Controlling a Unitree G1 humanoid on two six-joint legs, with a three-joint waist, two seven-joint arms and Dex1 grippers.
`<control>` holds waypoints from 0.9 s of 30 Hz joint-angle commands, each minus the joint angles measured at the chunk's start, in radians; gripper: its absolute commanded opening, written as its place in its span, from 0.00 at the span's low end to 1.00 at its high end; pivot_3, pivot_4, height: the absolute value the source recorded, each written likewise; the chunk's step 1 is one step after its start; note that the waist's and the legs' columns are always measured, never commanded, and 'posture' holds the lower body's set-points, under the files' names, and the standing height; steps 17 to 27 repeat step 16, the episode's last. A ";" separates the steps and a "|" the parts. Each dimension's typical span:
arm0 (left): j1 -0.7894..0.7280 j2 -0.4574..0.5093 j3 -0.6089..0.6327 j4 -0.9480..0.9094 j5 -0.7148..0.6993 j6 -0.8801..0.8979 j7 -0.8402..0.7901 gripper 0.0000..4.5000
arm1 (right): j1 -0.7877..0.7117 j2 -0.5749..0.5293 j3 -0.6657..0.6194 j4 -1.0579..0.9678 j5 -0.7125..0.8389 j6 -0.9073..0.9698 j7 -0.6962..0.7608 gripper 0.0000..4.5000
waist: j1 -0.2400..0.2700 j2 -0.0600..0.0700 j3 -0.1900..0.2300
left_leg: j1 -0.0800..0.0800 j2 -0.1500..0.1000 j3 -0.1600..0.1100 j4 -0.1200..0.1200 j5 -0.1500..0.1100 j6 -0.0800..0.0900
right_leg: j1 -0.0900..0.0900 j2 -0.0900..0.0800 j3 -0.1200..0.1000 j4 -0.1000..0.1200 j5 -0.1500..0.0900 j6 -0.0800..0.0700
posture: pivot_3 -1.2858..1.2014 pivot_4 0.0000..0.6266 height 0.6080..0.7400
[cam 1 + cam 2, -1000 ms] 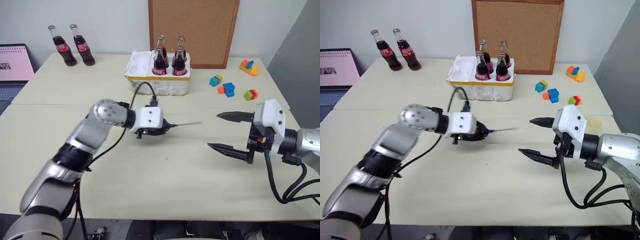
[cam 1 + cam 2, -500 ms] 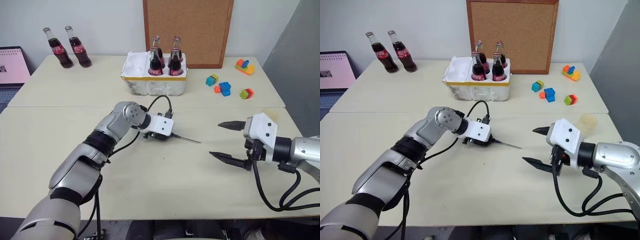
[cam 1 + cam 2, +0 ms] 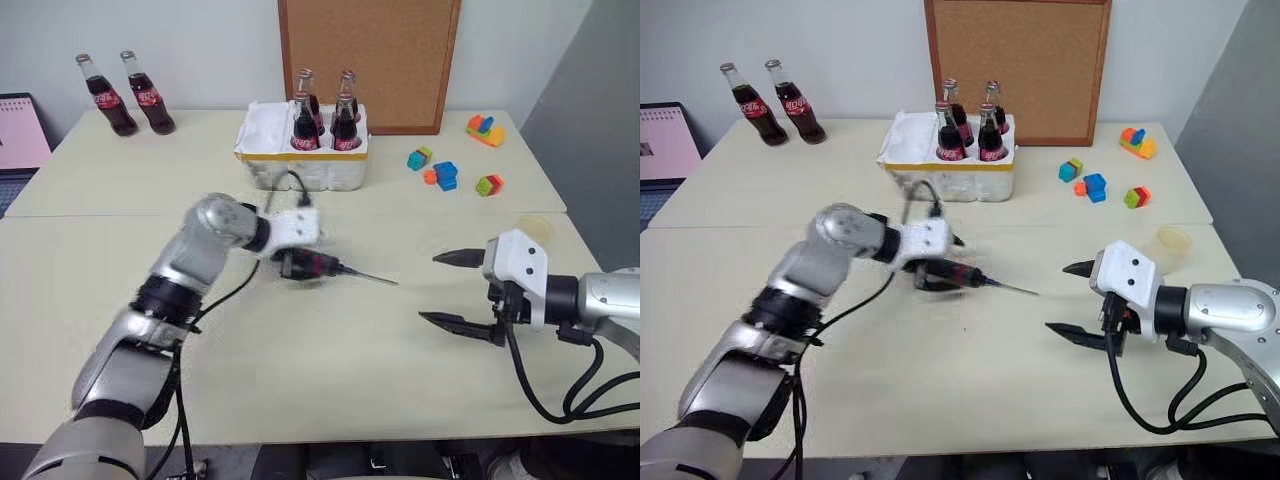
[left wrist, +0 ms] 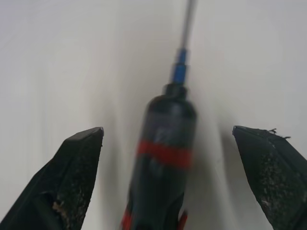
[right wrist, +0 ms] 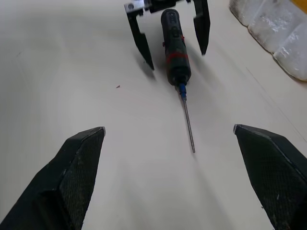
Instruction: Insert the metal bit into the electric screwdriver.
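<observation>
Lying on the table (image 3: 330,360), the electric screwdriver (image 5: 174,45) with the metal bit (image 5: 188,125) sits between the left claw's (image 5: 171,36) spread fingers.

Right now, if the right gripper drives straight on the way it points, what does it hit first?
Probably the thin grey metal bit seated in the black, red-banded electric screwdriver, lying on the table between the open left gripper's fingers; depth is uncertain.

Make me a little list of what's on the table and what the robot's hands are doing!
screwdriver: the electric screwdriver lies on the table
bit: the metal bit sticks out of its blue tip
left hand: open, fingers either side of the screwdriver, not touching
right hand: open, holding nothing
behind: cola bottles in a white tray, colourful blocks
</observation>
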 commanded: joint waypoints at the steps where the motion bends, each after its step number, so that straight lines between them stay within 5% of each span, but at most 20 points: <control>1: 0.091 0.049 0.222 -0.203 -0.181 0.233 0.040 0.99 | -0.007 0.001 -0.036 0.006 0.015 -0.008 -0.002 1.00 | 0.001 0.000 0.000 | 0.000 0.000 0.000 0.000 0.000 0.000 | 0.000 -0.001 -0.001 0.000 0.000 0.000 | 0.52 0.24 1.00; 11: 0.554 0.212 0.640 -0.715 -0.466 0.606 0.103 0.99 | 0.032 -0.038 -0.120 0.036 0.052 0.000 0.038 1.00 | 0.003 0.000 0.000 | 0.000 0.001 -0.003 0.000 0.000 0.000 | -0.001 -0.009 0.001 0.001 0.000 0.000 | 0.52 0.24 1.00; 27: 0.638 0.219 0.685 -0.758 -0.538 0.640 0.144 0.99 | 0.037 -0.072 -0.096 0.067 0.032 -0.027 0.087 1.00 | 0.014 0.000 0.000 | 0.003 -0.001 -0.003 0.000 0.000 0.000 | 0.003 -0.011 -0.001 0.000 0.000 0.001 | 0.52 0.24 1.00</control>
